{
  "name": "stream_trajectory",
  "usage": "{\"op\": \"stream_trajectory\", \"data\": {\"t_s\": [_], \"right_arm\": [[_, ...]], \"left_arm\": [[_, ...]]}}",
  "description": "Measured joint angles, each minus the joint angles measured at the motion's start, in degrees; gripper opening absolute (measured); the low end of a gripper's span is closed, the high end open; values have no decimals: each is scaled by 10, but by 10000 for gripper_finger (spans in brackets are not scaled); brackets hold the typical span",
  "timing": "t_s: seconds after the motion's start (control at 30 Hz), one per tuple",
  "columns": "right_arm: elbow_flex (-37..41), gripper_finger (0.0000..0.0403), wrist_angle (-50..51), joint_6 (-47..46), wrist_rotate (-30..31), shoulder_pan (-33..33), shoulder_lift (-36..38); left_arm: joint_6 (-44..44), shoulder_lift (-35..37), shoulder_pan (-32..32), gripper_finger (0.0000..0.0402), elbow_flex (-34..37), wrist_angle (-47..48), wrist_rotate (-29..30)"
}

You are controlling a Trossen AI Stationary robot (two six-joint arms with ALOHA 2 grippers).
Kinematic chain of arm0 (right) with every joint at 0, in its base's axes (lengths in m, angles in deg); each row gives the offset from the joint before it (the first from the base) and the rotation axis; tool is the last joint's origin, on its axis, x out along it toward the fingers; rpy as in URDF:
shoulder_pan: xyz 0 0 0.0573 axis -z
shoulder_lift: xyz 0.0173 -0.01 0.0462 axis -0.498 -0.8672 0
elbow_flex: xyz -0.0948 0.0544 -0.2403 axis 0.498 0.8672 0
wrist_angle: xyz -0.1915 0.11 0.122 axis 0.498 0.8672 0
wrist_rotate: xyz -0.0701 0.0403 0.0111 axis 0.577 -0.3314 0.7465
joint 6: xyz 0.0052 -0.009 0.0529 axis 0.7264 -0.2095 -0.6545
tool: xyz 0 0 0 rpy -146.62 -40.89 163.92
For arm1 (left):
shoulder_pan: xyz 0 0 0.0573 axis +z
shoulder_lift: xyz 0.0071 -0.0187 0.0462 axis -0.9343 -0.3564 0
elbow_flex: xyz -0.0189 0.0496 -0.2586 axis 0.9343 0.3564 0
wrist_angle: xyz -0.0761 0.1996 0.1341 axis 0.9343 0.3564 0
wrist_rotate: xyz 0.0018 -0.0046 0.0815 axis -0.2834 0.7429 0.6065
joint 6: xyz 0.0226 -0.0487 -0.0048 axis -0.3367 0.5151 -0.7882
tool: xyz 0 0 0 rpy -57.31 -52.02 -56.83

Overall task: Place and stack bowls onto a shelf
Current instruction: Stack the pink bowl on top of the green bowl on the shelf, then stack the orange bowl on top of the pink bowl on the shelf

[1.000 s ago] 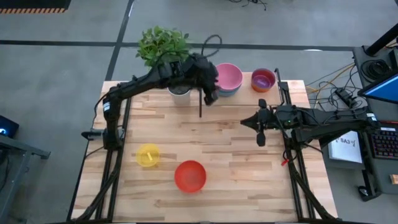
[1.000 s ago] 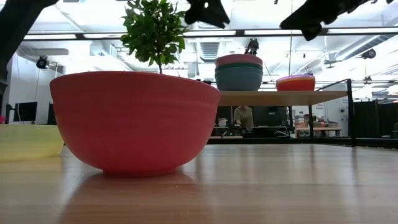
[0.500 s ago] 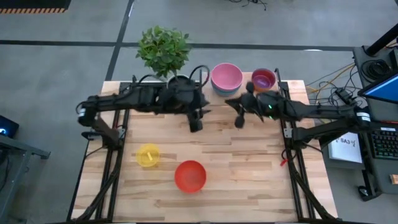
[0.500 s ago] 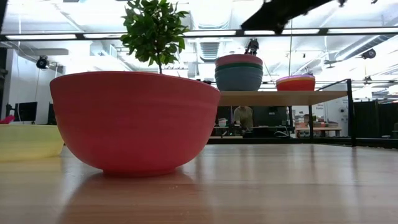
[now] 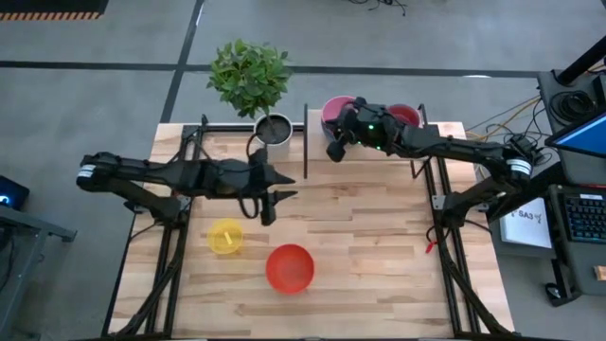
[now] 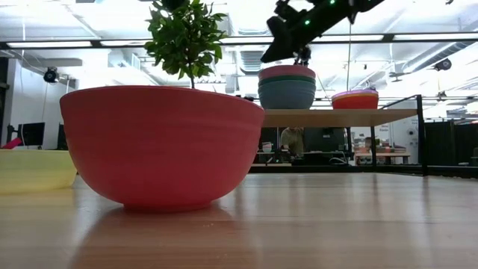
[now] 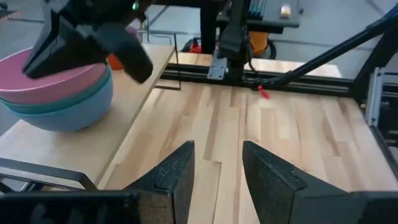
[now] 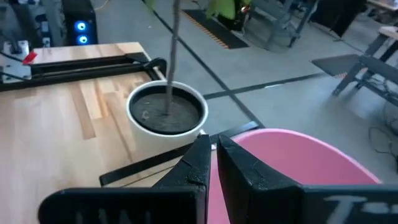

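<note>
Pink bowl (image 5: 339, 112) tops a stack with teal and blue bowls (image 6: 287, 93) on the light-wood shelf (image 6: 336, 117). A small stack, purple over orange (image 6: 355, 99), stands beside it on the shelf. Red bowl (image 5: 290, 268) and yellow bowl (image 5: 225, 236) sit on the tabletop near the near edge. My right gripper (image 8: 214, 158) is shut and hovers just above the pink bowl's (image 8: 292, 162) rim on the plant side. My left gripper (image 7: 217, 165) is open over the table's middle (image 5: 270, 196), above and beyond the yellow bowl. No lime green bowl shows.
A grey-white plant pot (image 5: 273, 128) with a leafy plant stands at the far edge, left of the shelf's black post (image 5: 306, 142). The arms' black frames run along both table sides. Bare planks (image 5: 379, 237) lie to the right of the red bowl.
My left gripper has drawn back from the pink bowl stack on the shelf, toward the near and left, to the table's middle. My right gripper has swung from the table's right side toward the far edge and left, ending over the pink bowl. The bowls have stayed put.
</note>
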Motion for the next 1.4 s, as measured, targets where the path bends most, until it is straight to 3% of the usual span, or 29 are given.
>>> {"op": "stream_trajectory", "data": {"t_s": [0.27, 0.6, 0.7, 0.83, 0.93, 1.23, 1.4], "right_arm": [[-18, 17, 0, -39, 4, 7, -40], [-17, 17, -1, -56, 4, 4, -8], [-12, 17, 4, -51, -44, -11, 8], [0, 17, 22, -65, -171, -46, 26], [10, 18, 49, -83, -204, -88, 28], [27, 18, 63, -128, -205, -230, -5], [27, 18, 38, -195, -114, -302, -44]], "left_arm": [[17, 49, -9, 119, 67, -34, 1], [57, 53, -16, 119, 107, -30, 0], [81, 52, -21, 119, 126, -22, -1], [118, 48, -29, 119, 157, 25, -2], [138, 47, -39, 119, 191, 30, -2], [138, 47, -42, 119, 240, 20, 21], [91, 48, -42, 119, 238, 17, 68]]}}
